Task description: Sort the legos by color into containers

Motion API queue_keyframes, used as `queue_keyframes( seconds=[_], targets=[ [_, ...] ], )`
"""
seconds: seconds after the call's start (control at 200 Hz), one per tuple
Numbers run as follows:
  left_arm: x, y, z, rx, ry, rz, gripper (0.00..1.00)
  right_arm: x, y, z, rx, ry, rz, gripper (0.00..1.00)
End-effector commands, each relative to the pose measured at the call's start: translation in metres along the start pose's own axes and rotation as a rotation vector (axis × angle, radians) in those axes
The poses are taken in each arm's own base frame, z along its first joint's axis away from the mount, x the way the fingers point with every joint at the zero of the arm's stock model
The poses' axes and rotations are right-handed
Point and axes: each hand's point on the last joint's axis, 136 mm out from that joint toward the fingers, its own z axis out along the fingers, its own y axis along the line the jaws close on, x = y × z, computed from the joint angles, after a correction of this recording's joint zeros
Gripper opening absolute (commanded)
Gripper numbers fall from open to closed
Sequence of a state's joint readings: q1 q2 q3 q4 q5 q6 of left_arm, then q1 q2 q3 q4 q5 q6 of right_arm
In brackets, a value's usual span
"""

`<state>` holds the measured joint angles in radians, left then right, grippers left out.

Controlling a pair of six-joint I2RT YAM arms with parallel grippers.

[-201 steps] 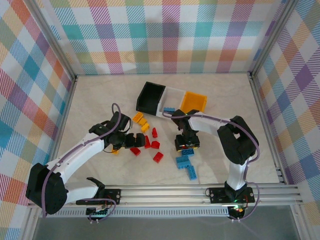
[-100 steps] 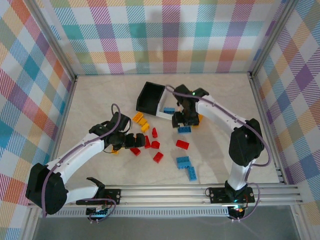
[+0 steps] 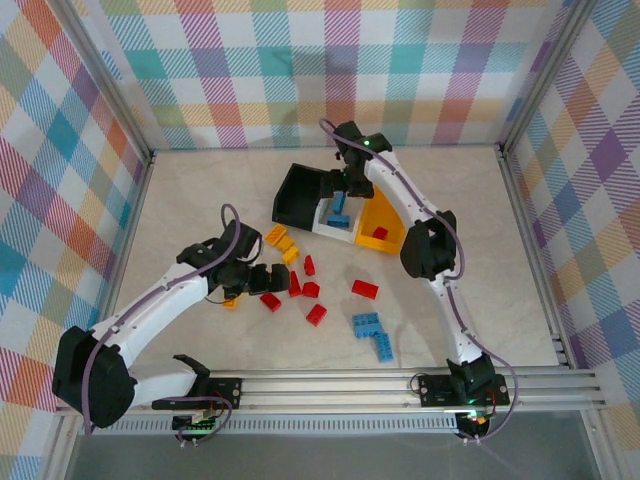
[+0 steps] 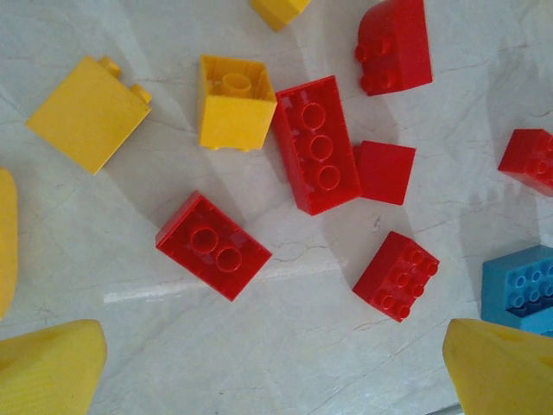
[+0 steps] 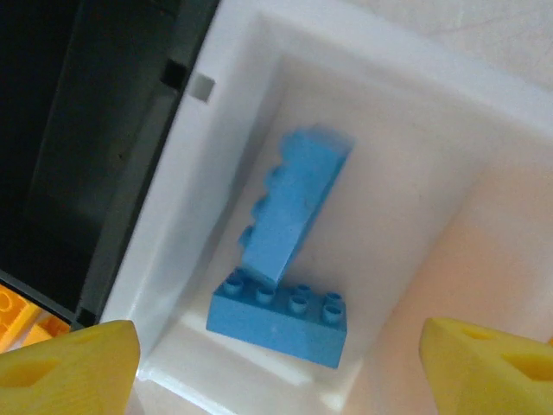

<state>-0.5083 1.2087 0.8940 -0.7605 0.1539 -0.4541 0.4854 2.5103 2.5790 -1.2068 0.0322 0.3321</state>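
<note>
My right gripper [image 3: 345, 196] hangs open over the white bin [image 3: 336, 232], which sits between the black bin [image 3: 300, 196] and the yellow-orange bin [image 3: 392, 216]. In the right wrist view two light blue legos lie in the white bin [image 5: 406, 173]: a flat one [image 5: 278, 321] with a tilted one [image 5: 295, 203] leaning on it, both apart from my gripper [image 5: 276, 367]. My left gripper [image 3: 256, 280] stands open low over the table; between and beyond its fingers [image 4: 52, 367] lie several red legos [image 4: 213, 245] and yellow legos [image 4: 235, 104].
A red lego [image 3: 380, 233] lies in the yellow-orange bin. Red legos [image 3: 365, 289] are scattered mid-table, yellow ones [image 3: 276, 237] sit near the black bin, and two blue ones [image 3: 368, 325] lie nearer the front. Checked walls enclose the table.
My right arm carried a blue lego from mid-table up to the white bin, opened and let it fall in. A red lego it had covered now shows. The left arm has stayed put.
</note>
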Motion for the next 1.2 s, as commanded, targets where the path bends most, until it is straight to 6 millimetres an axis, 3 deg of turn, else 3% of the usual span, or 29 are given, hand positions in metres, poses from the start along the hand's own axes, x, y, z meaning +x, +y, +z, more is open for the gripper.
queue_keyframes(
  seconds=[0.0,0.13,0.4,0.5,0.61,0.675,0.83,1.195],
  targets=[
    [0.003,-0.009,0.000,0.002,0.032,0.051,1.00,0.007,0.000,-0.040,-0.018,-0.009,0.010,0.85],
    [0.010,-0.023,0.013,0.010,0.087,0.137,0.95,0.041,-0.008,-0.068,-0.021,0.020,0.011,0.85],
    [0.008,-0.075,0.043,0.039,0.121,0.301,0.95,0.169,-0.050,-0.101,0.004,0.119,0.157,0.85],
    [0.007,-0.106,0.054,0.047,0.143,0.396,0.97,0.207,-0.068,-0.101,0.004,0.151,0.254,0.85],
    [0.005,-0.132,0.068,0.037,0.154,0.462,0.98,0.234,-0.065,-0.095,-0.064,0.201,0.336,0.83],
    [0.001,-0.138,0.073,0.046,0.151,0.435,0.98,0.248,-0.068,-0.085,-0.057,0.242,0.375,0.82],
    [0.000,-0.127,0.068,0.001,0.122,0.400,0.98,0.257,-0.071,-0.065,-0.030,0.285,0.441,0.81],
    [0.034,-0.068,0.036,-0.087,0.124,0.406,0.98,0.244,-0.040,-0.018,0.062,0.384,0.430,0.84]
  ],
)
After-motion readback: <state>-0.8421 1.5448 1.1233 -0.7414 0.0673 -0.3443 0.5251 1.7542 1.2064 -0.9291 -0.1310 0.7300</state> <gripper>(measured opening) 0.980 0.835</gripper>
